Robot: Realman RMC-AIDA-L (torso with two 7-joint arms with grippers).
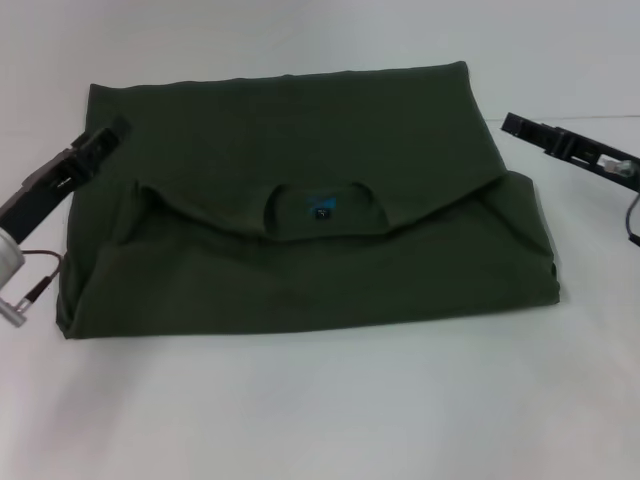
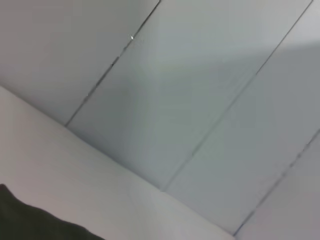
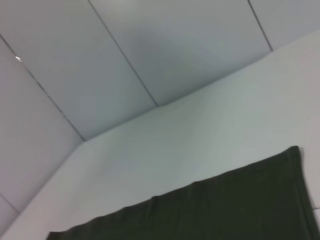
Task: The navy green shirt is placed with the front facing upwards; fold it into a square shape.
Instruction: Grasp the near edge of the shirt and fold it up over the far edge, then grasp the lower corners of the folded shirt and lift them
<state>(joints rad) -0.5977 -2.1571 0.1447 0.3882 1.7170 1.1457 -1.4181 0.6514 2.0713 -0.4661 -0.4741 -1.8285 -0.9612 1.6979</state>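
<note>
Now navy green shirt folded rectangular, collar showing

- A bare test room or lab, not a home.
- A plain white table carries just one dark green shirt.
- Behind it stand blank pale wall panels split by thin dark seams.
- Robot arms reach in from both sides of the table.

the navy green shirt hides its chest under folds; both wrist views crop it to an edge.
</note>
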